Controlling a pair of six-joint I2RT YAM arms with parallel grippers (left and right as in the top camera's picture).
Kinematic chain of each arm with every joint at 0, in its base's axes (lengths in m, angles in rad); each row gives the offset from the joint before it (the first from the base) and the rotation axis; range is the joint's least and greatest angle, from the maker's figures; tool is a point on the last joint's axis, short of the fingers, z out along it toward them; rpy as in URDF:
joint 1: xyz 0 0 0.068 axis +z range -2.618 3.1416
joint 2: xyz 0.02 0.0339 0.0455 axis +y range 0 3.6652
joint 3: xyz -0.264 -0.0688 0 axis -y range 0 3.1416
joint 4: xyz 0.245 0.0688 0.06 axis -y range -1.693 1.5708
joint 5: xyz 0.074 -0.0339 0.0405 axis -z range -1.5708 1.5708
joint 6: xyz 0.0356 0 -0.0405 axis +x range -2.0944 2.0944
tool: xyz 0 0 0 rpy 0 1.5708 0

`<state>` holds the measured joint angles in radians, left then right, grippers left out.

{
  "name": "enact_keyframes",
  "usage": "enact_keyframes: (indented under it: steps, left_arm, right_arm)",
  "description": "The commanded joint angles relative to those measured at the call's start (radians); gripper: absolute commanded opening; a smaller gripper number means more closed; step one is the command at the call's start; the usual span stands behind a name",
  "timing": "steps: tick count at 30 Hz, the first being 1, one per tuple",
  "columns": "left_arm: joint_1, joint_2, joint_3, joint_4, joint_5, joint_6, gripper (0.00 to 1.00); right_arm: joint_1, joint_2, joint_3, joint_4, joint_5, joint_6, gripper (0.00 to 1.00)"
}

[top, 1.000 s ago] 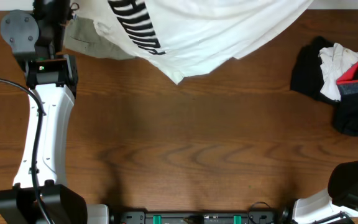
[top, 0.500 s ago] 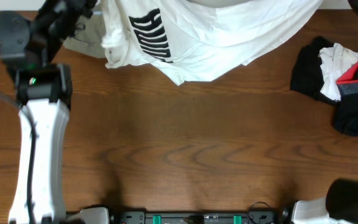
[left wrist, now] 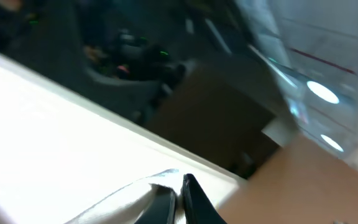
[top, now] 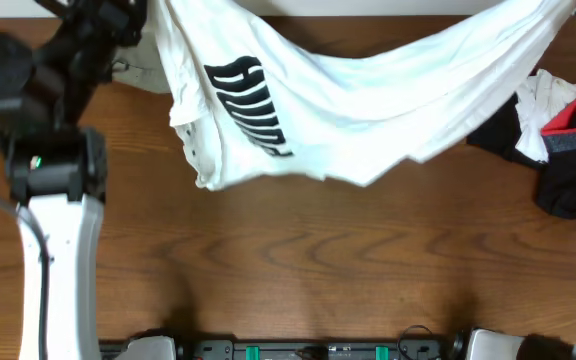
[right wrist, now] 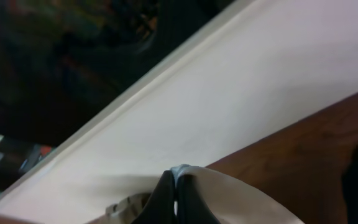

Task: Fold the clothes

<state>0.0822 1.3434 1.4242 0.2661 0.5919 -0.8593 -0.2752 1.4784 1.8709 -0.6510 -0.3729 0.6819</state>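
Observation:
A white T-shirt [top: 368,95] with black lettering hangs stretched across the back of the table, held up at both upper corners. My left gripper [left wrist: 178,186] is shut on its left corner, at the top left of the overhead view [top: 138,12]. My right gripper [right wrist: 174,182] is shut on its right corner, near the top right edge of the overhead view [top: 568,8]. The shirt's lower edge sags over the wooden table [top: 298,260]. Both wrist views show white cloth pinched between the black fingers.
A pile of black, white and red clothes [top: 553,135] lies at the right side of the table. A pale grey-beige garment [top: 138,72] lies behind the shirt at the back left. The left arm's white link [top: 53,260] runs along the left side.
The shirt has been pulled toward the front and spread wider, with its lettering and lower edge now farther down. The left arm has swung left, and the right corner has risen at the top right.

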Motion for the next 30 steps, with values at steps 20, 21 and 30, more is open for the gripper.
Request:
enact_keyframes:
  steps: [20, 21, 30]
  left_arm:
    - [-0.042, 0.316, 0.272, 0.454, 0.078, -0.089, 0.06]
    - [-0.042, 0.293, 0.275, 0.406, 0.109, -0.089, 0.06]
    - [-0.042, 0.203, 0.275, -0.299, 0.565, 0.052, 0.06]
  right_arm:
    - [0.000, 0.227, 0.064, 0.430, -0.333, 0.098, 0.02]
    - [0.001, 0.217, 0.064, 0.381, -0.335, 0.079, 0.02]
    - [0.012, 0.161, 0.064, -0.281, -0.179, -0.288, 0.02]
